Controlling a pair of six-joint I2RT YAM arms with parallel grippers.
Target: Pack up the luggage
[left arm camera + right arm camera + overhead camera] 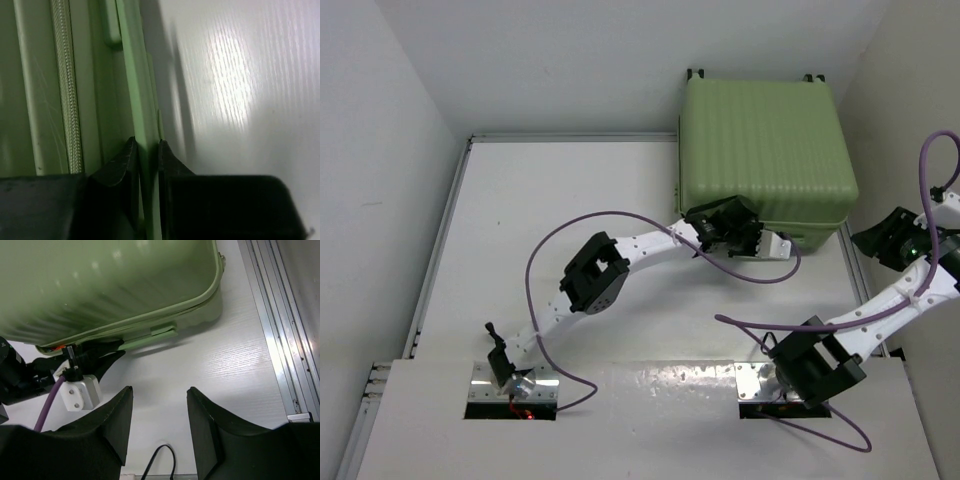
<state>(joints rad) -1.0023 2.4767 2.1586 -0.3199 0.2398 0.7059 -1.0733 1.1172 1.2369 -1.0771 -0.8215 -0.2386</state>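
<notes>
While it lies flat in the far right corner of the white worktop (570, 190), the large light-green hard-shell suitcase with ribbed sides (765, 150) has its near edge met by the left end effector (752, 232). The left arm reaches across from the near left. In the left wrist view the black fingers (131, 157) stand close together, clamped on the thin green carry handle. A pale zipper track (67, 100) runs alongside just to the left of that handle. The right wrist view shows the same hold low on the near side (112, 349).

The right end effector (160, 392) hangs near the suitcase's near right corner with its fingers apart and nothing between them, clear of the shell.

The lid is down. Small black wheels (695, 73) show at the far end, toward the far wall, and the ribs run near to far. From above the footprint looks close to square, so the long axis is hard to call.

The suitcase's right side sits near the aluminium rail (280, 325) along the worktop's right edge, and its far end is close to the wall. Bare worktop spreads to its left and along its near side, crossed by the left arm and a looping purple cable (545, 245).
</notes>
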